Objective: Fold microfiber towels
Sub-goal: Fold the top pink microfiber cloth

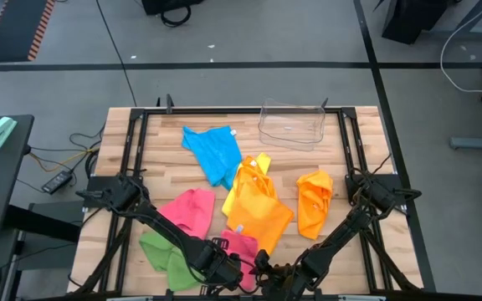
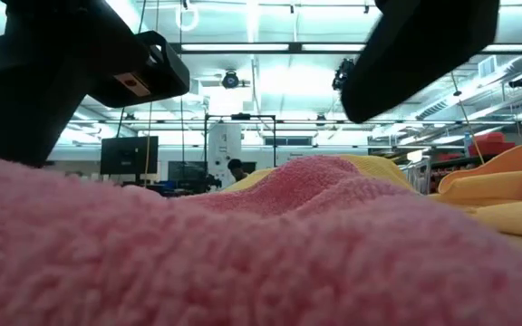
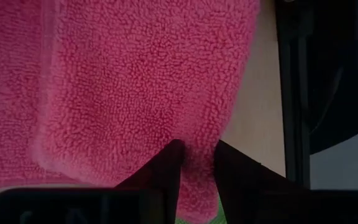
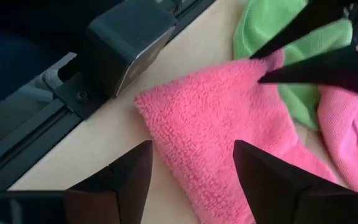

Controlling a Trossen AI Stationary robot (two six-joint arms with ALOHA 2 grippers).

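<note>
Left gripper [image 3: 196,163]: pinching an edge of the fuzzy pink microfiber towel [image 3: 148,81], likely for folding.
Right gripper [image 4: 191,171]: spread, empty, poised just above the towel's corner.

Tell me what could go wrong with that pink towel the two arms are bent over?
The left gripper has its narrow-set fingers on the pink towel's edge; such a shallow hold might slip. The right gripper stands open over a corner, close to the left fingers, so the two could bump. The green towel lies against the pink one and may get dragged along.
</note>
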